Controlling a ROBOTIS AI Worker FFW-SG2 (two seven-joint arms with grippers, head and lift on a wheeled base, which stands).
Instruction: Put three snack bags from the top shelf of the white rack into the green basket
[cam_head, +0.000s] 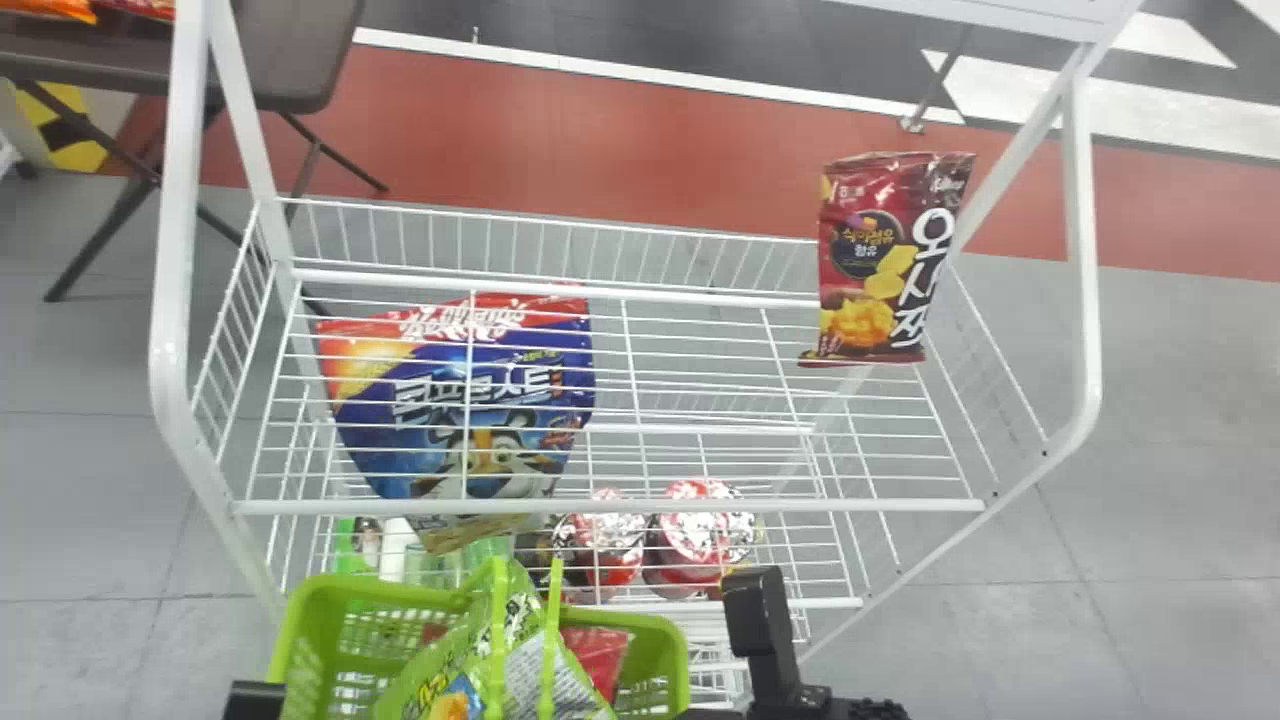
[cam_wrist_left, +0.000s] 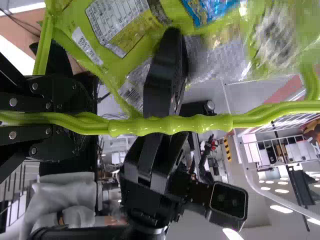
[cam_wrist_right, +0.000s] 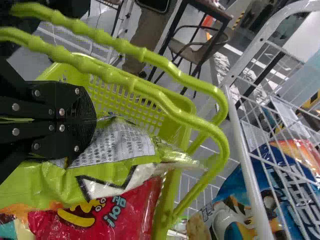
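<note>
At the bottom of the head view, my left gripper (cam_head: 255, 700) and right gripper (cam_head: 762, 630) show by dark wrist parts beside the green basket (cam_head: 655, 640). The left gripper (cam_wrist_left: 70, 122) is shut on the basket handle (cam_wrist_left: 170, 125). Over the basket, my right gripper (cam_wrist_right: 95, 120) is shut on the green snack bag (cam_wrist_right: 120, 145); its lower part is hidden. A red bag (cam_wrist_right: 120, 215) lies beside it. On the white rack (cam_head: 610, 507), a dark red snack bag (cam_head: 870, 260) is at the right, and a blue bag (cam_head: 465, 400) shows through wires at the left.
Red-lidded containers (cam_head: 700, 515) stand lower in the rack. Its white side posts (cam_head: 1083, 250) rise at both ends, and the front rail runs close behind the basket. A dark table (cam_head: 280, 60) stands behind at the far left.
</note>
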